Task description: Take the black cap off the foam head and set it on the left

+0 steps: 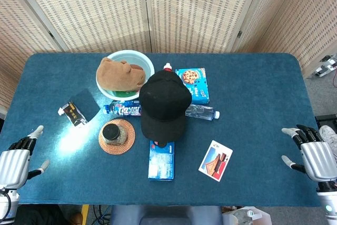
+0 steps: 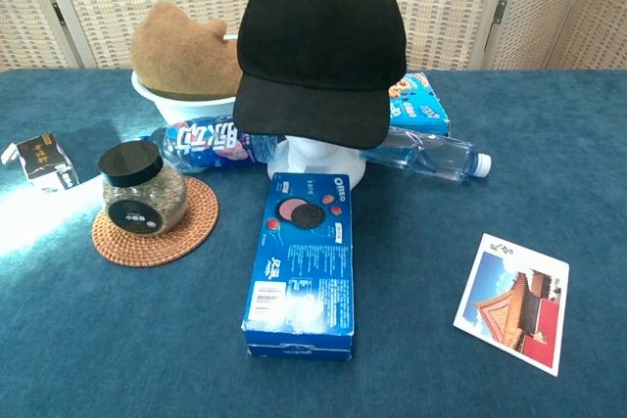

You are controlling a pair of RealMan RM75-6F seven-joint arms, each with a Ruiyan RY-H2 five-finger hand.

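While the black cap [image 2: 318, 46] sits on the white foam head [image 2: 318, 159] at frame centre, brim over the Oreo box [image 2: 302, 266], the left hand [image 1: 15, 160] lower left and right hand [image 1: 311, 151] lower right rest empty, fingers spread.

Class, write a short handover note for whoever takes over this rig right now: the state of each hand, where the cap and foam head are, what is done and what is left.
Left hand: open, holding nothing, at the table's near left edge.
Right hand: open, holding nothing, at the near right edge.
Black cap: on the foam head at mid-table, brim toward the robot, Oreo box just in front.
Done: nothing, cap untouched.
Left: lift the cap off the head and set it on the left side of the table.
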